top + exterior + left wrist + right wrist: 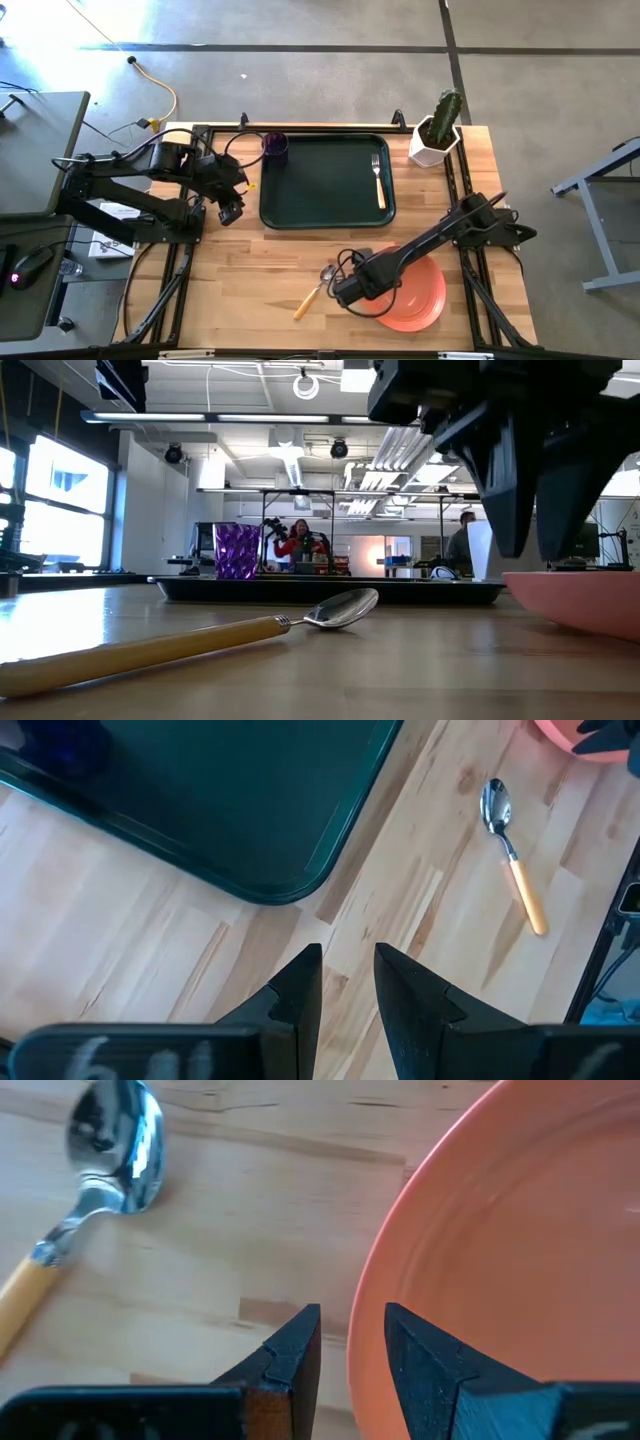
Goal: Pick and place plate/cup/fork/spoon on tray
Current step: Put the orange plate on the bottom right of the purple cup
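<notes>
While the cup [275,148] stood in the tray's far left corner and the fork [378,180] lay along the right side of the tray [320,200], two of the four things remained on the bare table. The plate [420,297] sat on the wood nearer than the tray's right corner, and the spoon [315,291] lay just left of the plate, its bowl pointing toward the tray, apart from both.

The right gripper [350,1345] hung over the plate's left edge. In the right wrist view its fingers stood a narrow gap apart, straddling the rim line, with one finger over the wood and the other over the plate. They had not closed on anything that I could see; whether they touched the rim I could not tell. The left gripper [347,982] waited over the table just off the tray's near left corner, fingers slightly parted and holding nothing.

My reading was that the plate was the step in hand, at the approach-to-grasp stage. The next move would call for lowering until one finger slipped under the raised rim, pinching it, then lifting the plate level and carrying it to the tray's open middle, clear of fork and cup. The spoon would be left for after.
</notes>
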Tool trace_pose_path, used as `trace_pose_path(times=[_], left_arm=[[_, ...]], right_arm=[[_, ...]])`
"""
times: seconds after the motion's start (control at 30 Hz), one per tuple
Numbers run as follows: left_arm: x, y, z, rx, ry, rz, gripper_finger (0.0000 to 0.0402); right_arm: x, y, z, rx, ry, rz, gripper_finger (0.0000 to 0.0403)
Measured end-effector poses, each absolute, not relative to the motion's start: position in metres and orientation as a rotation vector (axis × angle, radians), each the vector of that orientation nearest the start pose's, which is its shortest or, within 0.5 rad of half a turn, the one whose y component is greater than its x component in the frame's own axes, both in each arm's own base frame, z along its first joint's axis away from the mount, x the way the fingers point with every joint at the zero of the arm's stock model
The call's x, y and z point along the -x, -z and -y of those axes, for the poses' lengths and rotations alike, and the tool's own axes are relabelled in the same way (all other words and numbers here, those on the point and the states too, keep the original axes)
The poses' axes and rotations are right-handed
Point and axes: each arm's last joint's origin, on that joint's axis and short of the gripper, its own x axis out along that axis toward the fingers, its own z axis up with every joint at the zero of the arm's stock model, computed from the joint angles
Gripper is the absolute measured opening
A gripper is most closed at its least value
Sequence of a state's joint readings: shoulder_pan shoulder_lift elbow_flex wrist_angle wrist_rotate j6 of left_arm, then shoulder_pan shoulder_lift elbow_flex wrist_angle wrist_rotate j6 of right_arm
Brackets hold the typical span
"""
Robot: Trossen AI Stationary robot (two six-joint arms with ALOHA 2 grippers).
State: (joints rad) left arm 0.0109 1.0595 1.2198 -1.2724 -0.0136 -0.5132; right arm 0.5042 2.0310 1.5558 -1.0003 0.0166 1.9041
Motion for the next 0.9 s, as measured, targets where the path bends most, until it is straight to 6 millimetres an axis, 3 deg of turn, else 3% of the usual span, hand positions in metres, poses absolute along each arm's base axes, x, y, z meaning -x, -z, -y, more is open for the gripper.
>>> trace_pose_path(times=[0.3,0.57,0.9], left_arm=[[-0.166,-0.345,-0.002,0.463,-0.314,-1.079,0.0085],[-0.166,-0.345,-0.002,0.463,-0.314,-1.08,0.0085],[-0.166,-0.345,-0.002,0.463,-0.314,-1.08,0.0085]], right_arm=[[-0.35,-0.162,-0.193,-1.136,1.027,-1.259,0.0103],[-0.345,-0.16,-0.191,-1.104,1.076,-1.286,0.0099],[-0.344,-0.161,-0.191,-1.076,1.067,-1.317,0.0008]])
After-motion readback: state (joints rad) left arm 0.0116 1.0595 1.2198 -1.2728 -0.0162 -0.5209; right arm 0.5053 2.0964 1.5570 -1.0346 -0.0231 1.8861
